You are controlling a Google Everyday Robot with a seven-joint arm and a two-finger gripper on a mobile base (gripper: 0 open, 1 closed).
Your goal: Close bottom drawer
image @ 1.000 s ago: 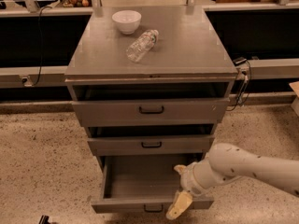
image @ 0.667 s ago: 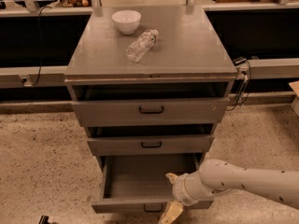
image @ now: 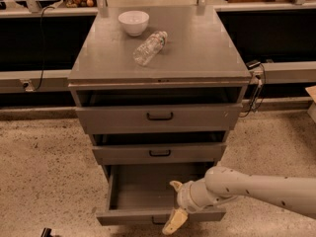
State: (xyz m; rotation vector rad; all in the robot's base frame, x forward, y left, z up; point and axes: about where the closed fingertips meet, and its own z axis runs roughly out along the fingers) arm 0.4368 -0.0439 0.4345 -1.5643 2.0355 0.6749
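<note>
The bottom drawer [image: 129, 215] of the grey cabinet stands pulled out, its inside empty and its low flat front at the bottom of the view. Its small black handle is mostly visible, only its right end hidden behind my gripper. My gripper [image: 173, 204] hangs at the drawer's front edge, right of centre, on a white arm coming in from the right. Its two cream fingers [image: 174, 221] are spread apart, one above the front edge inside the drawer and one in front of it. It holds nothing.
The middle drawer [image: 159, 153] and top drawer [image: 159, 116] above are slightly ajar. A white bowl [image: 134, 22] and a lying plastic bottle [image: 149, 48] sit on the cabinet top. Speckled floor lies left and right. A cable [image: 256, 93] hangs at the cabinet's right.
My gripper and arm have moved left along the drawer's front, from the right corner toward the centre. The drawer has not visibly moved.
</note>
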